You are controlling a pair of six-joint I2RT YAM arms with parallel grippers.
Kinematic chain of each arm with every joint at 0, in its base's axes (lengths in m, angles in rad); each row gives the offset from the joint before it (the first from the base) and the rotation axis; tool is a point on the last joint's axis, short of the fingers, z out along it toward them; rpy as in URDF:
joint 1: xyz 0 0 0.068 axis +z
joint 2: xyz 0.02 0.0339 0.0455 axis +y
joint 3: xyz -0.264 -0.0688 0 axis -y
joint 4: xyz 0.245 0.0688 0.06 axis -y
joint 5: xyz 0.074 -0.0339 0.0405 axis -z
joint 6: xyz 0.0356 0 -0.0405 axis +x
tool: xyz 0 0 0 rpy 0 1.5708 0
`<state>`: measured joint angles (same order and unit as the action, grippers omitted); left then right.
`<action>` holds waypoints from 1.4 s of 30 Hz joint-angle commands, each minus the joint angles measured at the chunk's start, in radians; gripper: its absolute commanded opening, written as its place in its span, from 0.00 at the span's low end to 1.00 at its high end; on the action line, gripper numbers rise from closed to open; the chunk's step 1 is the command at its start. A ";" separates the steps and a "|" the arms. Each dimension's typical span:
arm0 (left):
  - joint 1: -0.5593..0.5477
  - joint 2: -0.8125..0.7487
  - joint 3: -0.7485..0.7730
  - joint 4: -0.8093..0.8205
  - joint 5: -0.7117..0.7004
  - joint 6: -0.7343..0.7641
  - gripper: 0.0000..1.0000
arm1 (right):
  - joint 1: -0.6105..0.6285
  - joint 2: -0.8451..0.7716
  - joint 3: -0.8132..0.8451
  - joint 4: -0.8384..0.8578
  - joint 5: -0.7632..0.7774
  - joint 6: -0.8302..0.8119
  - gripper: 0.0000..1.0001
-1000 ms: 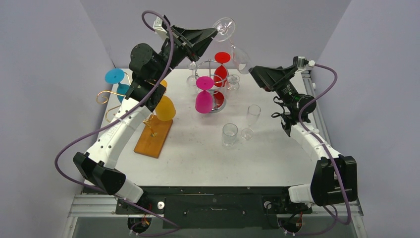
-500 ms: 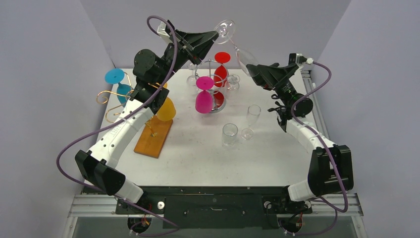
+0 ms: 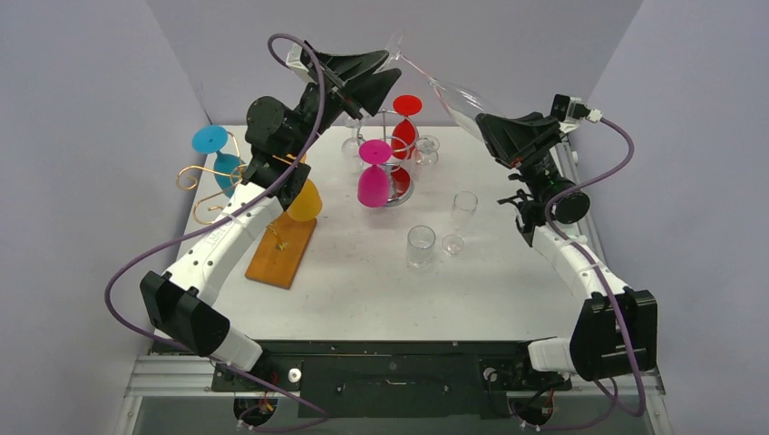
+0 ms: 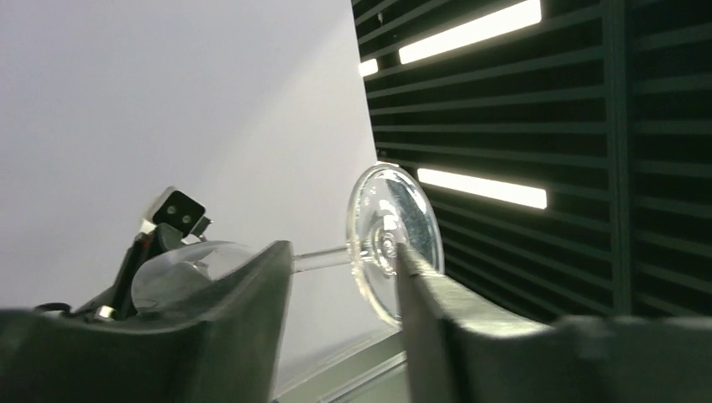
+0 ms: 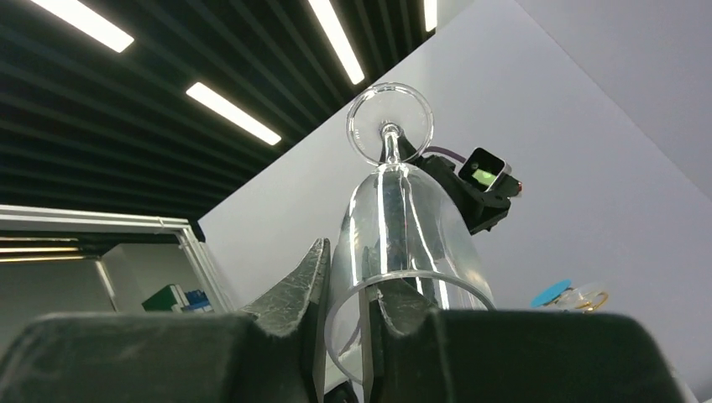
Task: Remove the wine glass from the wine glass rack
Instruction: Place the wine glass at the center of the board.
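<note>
A clear wine glass (image 3: 456,93) is being held in the air over the far side of the white table (image 3: 363,272), apart from the wire rack (image 3: 384,112). Its long axis is being held tilted, foot raised toward the left gripper (image 4: 344,252), whose fingers are being held parted, while the bowl's rim is being pinched by the right gripper (image 5: 346,269); pale violet walls are being seen around

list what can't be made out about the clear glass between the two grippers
Left wrist view: whether the clear stemmed wine glass touches the left gripper; a finger edge overlaps its foot.
Top view: that foot, faint against the wall.
Right wrist view: the bowl's near rim, behind the body of the right gripper.
Top view: part of the yellow wine glass, behind the left arm.
</note>
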<state>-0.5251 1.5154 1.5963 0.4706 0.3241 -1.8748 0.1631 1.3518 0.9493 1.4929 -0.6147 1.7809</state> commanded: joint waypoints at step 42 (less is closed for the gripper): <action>-0.067 -0.141 0.081 -1.039 -0.104 1.238 0.96 | -0.104 -0.036 0.774 -2.473 0.704 -1.233 0.00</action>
<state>-0.5774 1.4631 1.6974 -0.5076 0.2859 -0.7692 0.0578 1.3060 1.7470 -0.9447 0.0601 0.5865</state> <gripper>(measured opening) 0.965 0.123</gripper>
